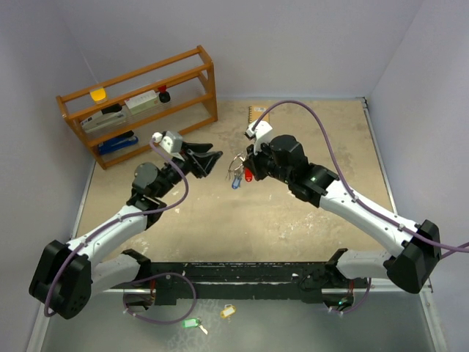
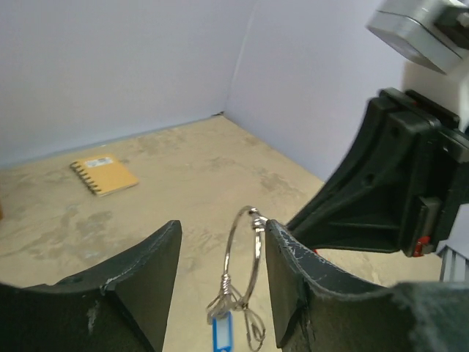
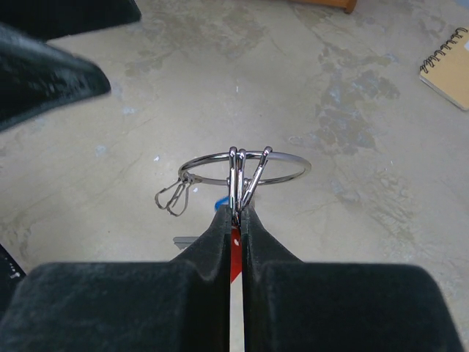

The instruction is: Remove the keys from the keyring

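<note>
The keyring (image 3: 245,165), a thin silver wire ring, hangs in the air between the two arms. My right gripper (image 3: 236,209) is shut on the red-tagged key (image 3: 234,257), whose clip hooks onto the ring. The blue-tagged key (image 2: 221,334) dangles below the ring, beside some empty wire clips (image 3: 172,196). My left gripper (image 2: 223,224) is part open and empty, with the keyring (image 2: 242,257) beyond its fingertips; the ring touches neither finger. From above, the left gripper (image 1: 212,160) faces the right gripper (image 1: 245,163) across the keyring (image 1: 236,163).
A wooden shelf rack (image 1: 139,103) with small items stands at the back left. A spiral notebook (image 1: 256,114) lies at the back of the table. A green tag (image 1: 191,323) and a yellow tag (image 1: 228,312) lie on the near ledge by the arm bases.
</note>
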`<action>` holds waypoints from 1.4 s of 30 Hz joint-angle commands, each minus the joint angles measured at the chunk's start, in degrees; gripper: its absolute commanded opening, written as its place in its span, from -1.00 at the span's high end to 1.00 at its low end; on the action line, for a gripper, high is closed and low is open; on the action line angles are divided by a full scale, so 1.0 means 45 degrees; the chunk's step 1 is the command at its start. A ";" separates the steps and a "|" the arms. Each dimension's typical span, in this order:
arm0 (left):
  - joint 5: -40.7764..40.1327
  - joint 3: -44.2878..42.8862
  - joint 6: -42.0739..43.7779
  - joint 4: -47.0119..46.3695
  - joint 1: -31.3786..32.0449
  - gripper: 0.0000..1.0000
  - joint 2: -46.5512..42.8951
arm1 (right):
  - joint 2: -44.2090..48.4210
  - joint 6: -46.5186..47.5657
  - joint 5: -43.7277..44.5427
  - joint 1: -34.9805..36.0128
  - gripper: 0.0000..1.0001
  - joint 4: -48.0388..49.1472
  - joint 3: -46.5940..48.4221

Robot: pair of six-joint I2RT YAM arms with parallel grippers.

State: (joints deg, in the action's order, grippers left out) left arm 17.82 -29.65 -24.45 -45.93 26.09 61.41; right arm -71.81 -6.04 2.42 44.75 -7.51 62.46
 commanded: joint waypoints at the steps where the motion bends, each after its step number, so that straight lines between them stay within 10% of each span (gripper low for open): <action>1: 0.0274 -0.0936 0.1678 -0.0316 0.1187 0.05 0.0523 | 0.0519 -0.0078 0.0031 0.0162 1.00 0.0365 0.0447; 42: -0.0388 -0.0393 0.3090 0.1409 0.2481 0.25 0.0379 | 0.0528 0.0151 0.0634 0.0563 1.00 0.0541 0.0643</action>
State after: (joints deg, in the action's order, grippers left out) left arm 16.62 -31.92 -11.75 -38.22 36.34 66.94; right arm -70.87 -5.89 3.92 46.65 -7.86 62.48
